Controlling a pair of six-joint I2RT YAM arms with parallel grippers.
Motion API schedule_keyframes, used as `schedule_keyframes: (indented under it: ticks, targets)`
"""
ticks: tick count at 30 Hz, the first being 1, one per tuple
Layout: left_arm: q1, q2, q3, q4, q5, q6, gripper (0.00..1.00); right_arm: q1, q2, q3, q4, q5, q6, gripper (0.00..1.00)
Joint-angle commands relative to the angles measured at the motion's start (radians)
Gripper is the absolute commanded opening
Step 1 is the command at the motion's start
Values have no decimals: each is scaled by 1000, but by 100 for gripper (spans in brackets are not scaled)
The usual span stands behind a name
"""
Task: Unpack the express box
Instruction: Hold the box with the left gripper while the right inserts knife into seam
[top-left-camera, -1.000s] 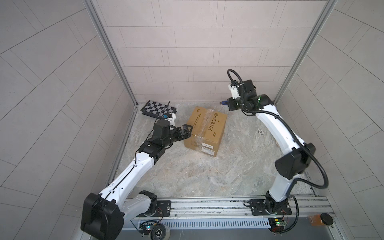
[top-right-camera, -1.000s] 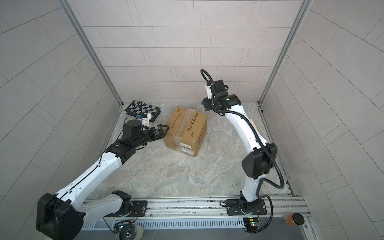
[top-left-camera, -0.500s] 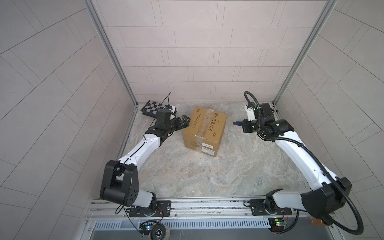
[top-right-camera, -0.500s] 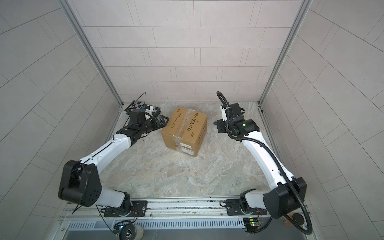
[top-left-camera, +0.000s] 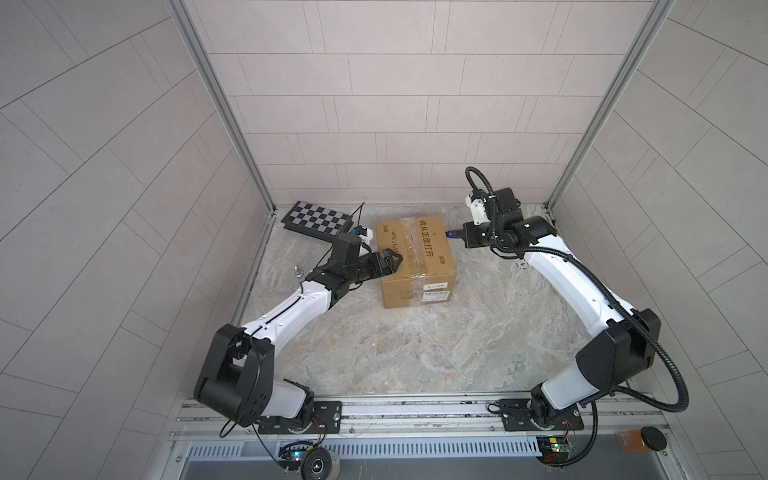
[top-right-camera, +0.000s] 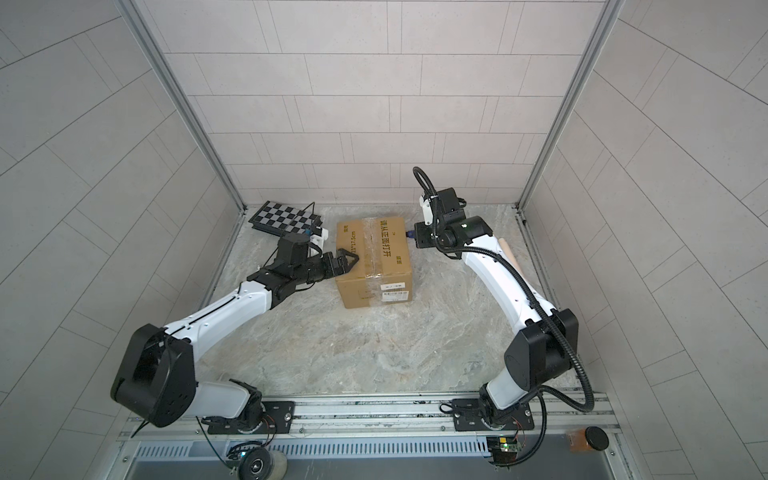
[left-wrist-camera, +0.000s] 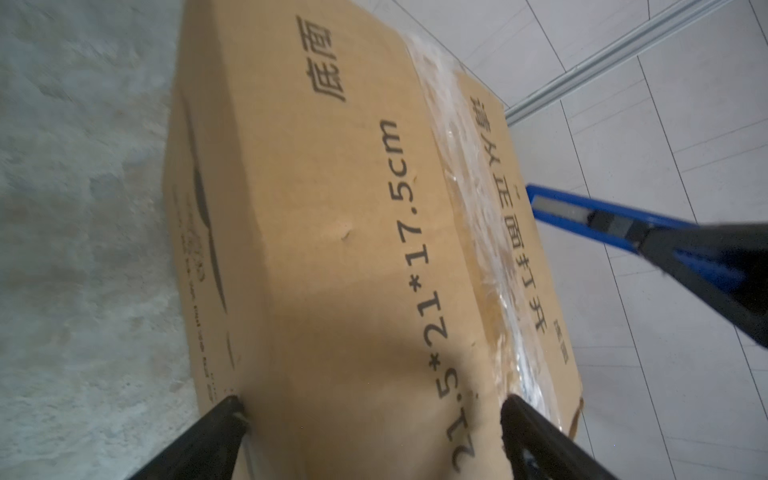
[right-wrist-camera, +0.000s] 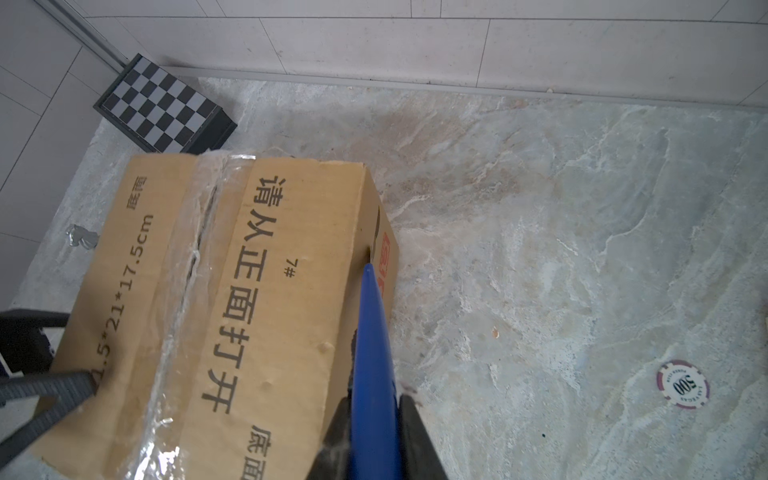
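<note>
**Item:** express box (top-left-camera: 415, 257), sealed, standing toward the back of the stone-patterned table (top-left-camera: 415, 353), taped seam (right-wrist-camera: 195, 257) facing up.

**Left claw** (top-left-camera: 392, 262): mine, spread wide and empty, tips over the box top by its left edge.

**Right claw** (right-wrist-camera: 370, 415): mine, clamped on a blue utility knife (right-wrist-camera: 372, 353), tip at the box's right upper edge.

**Handling:** I'd press down with the left, then draw the blade shallow along the seam.

**Room:** chessboard (top-left-camera: 318, 219) close behind left; back wall near; open floor in front and to the right.
</note>
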Motion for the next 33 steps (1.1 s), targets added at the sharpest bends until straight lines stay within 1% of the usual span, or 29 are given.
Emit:
schedule_keyframes:
  ticks: [1,3,5,7,10,13,17,22,24,28,33]
  targets:
    - [-8,-51,31,-79,6,4,100,6,36,102,-76,1,-22,0]
    - [-1,-51,94,-178,-34,64,100,-8,41,146,-115,34,-39,0]
    - [8,-39,149,-240,-58,102,100,-24,37,200,-169,72,-58,0]
    - [15,-22,184,-259,-67,123,100,-22,32,263,-232,130,-88,0]
    - [20,2,204,-259,-79,148,100,-2,11,326,-294,185,-112,0]
    - [22,37,215,-248,-109,179,100,64,1,370,-342,234,-121,0]
    - [28,111,246,-237,-104,187,100,190,-7,382,-359,304,-112,0]
    - [28,180,277,-297,-161,187,100,326,16,386,-346,330,-67,0]
    - [27,195,277,-316,-178,193,100,364,30,376,-329,344,-54,0]
    - [26,219,288,-366,-212,210,100,410,63,367,-309,361,-41,0]
    - [26,229,287,-414,-269,219,100,427,105,369,-297,390,-46,0]
